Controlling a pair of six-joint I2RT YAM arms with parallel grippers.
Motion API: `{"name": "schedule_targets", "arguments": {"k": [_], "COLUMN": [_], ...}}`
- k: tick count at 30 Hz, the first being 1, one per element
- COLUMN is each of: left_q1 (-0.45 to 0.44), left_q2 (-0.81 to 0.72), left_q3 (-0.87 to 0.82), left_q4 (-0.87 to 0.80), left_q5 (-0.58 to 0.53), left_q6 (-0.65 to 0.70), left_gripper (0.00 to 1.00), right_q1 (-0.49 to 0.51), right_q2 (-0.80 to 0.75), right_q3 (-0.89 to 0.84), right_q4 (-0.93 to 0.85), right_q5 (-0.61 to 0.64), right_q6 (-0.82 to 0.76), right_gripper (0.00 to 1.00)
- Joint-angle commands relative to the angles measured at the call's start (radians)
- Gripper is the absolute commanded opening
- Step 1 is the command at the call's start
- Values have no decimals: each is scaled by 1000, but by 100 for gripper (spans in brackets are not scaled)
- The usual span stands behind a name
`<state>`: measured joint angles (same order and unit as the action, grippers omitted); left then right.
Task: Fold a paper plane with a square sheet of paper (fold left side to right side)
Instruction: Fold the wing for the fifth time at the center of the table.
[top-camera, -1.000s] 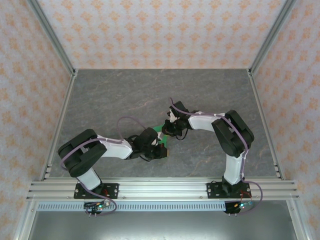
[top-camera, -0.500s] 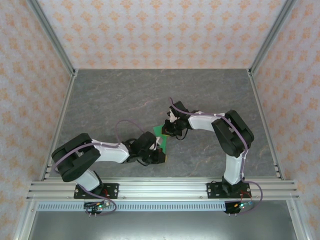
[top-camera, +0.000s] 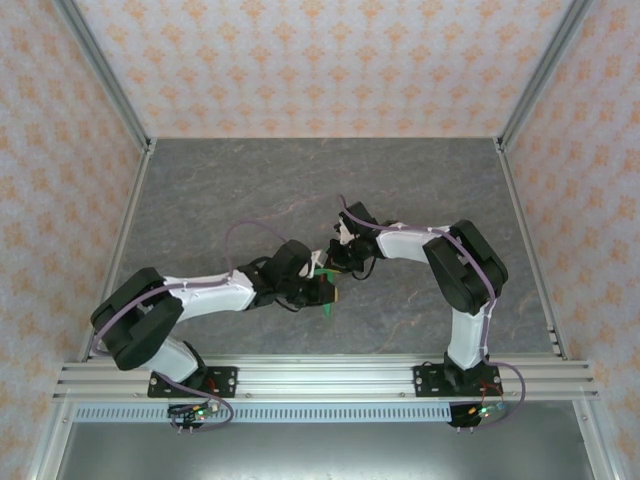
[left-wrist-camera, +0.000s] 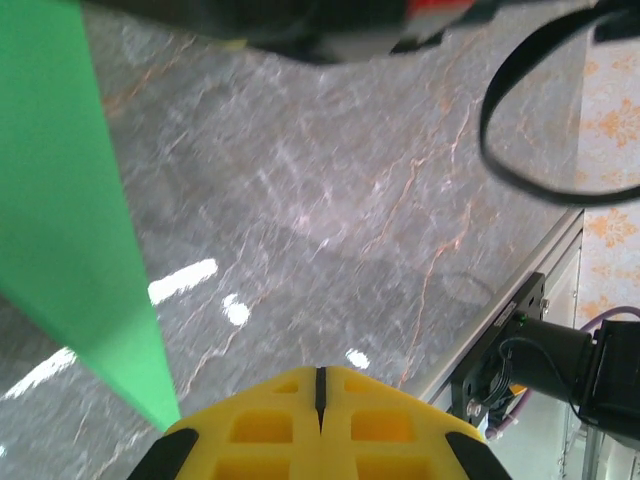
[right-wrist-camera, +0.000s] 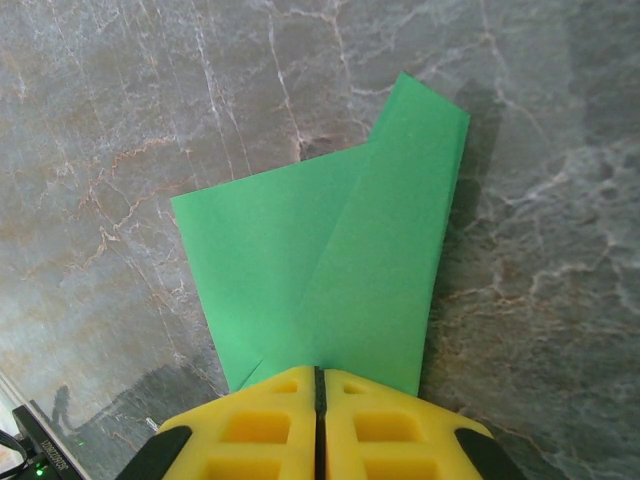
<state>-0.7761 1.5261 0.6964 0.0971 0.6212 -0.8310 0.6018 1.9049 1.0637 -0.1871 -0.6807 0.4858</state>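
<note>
Two claws, both pinched tight. My right claw (right-wrist-camera: 318, 378) presses the green paper (right-wrist-camera: 330, 260) down on the table with its closed fingertips. My left claw (left-wrist-camera: 320, 378) is closed, with the paper's narrow tip running in beside its left finger; whether it actually grips there I cannot tell. Since a second ago the left arm has lifted its claw a little; the right one has not moved. From overhead the paper sits near the middle of the table (top-camera: 250, 180) between the claws, its long axis running roughly far to near, a pointed green end poking toward the arm bases.
</note>
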Motion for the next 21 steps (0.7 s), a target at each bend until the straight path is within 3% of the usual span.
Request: {"name": "schedule_targets", "arguments": {"k": [1,10,14,21], "left_q1": [3,2,-32,-54], "left_q2": [55,143,157,134], "left_q3": [38,4,4,-77], "left_q4": [-55,-22,-81,1], "left_q5": [5,-9,-27,-41], "left_q6": [61,53,76,13], "left_gripper": [0,0,0,0], "right_q1": [0,0,0,0], "right_q2": [69,61,60,56], "right_q3": [-22,-25,-23,-22], "right_q4": [-52,-55,-56,-53], "right_q5": [109,109,110,106], "right_q6": [-20,-21,-22,-20], "right_gripper": [9,9,9,9]}}
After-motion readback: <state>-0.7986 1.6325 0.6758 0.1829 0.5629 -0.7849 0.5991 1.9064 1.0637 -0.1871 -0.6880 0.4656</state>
